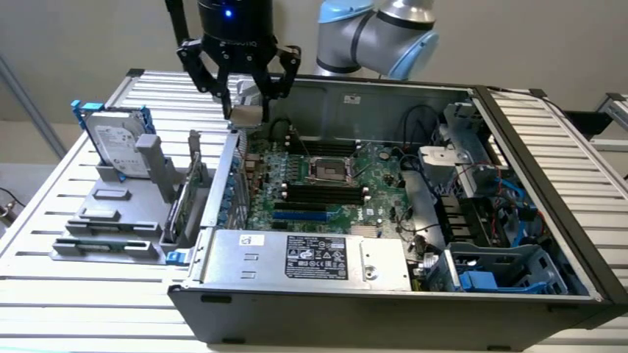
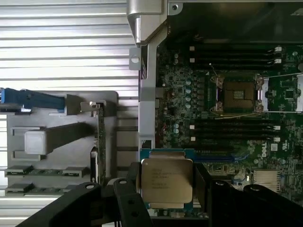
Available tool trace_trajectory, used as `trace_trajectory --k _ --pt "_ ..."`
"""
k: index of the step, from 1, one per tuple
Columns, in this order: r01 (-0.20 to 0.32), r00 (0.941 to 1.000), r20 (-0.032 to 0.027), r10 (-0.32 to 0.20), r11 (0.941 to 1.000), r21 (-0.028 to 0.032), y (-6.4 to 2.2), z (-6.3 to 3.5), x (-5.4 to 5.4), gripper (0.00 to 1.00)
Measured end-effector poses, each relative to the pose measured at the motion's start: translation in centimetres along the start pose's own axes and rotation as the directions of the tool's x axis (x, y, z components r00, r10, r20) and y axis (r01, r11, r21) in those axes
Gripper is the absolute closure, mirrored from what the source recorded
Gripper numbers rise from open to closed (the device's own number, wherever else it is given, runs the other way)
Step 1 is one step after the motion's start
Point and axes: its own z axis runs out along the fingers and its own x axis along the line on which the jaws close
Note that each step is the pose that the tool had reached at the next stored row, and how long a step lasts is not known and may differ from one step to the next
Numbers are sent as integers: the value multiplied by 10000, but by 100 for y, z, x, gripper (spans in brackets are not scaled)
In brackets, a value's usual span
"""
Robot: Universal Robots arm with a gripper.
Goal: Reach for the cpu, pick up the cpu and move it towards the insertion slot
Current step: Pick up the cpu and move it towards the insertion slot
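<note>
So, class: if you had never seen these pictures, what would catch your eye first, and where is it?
First, the gripper holding the cpu above the open computer case's wall, at the exterior view's left. Next, the insertion slot, its dark centre bare, mid-motherboard. Then the hard drive upright in the grey rack outside the case.

Silvery-tan cpu (image 2: 166, 182) with dark print, black pincer (image 1: 247, 103), dark-centred silver insertion slot (image 2: 239, 93), blue-bracketed hard drive (image 1: 120, 147)

- The cpu (image 2: 166, 180) has print on its top too small to read, and the hand's (image 2: 165, 189) dark fingers (image 2: 128, 198) cover its side edges
- In the exterior view the arm (image 1: 378, 33) is cut off by the top edge
- The hard drive (image 1: 118, 143) label is unreadable
</note>
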Motion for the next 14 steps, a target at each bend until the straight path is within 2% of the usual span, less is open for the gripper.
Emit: trace_trajectory --k 6,14 --pt "1 10000 -2 -1 10000 -46 6 -2 -270 45" --pt "0 10000 -5 0 10000 -51 34 7 -637 45"
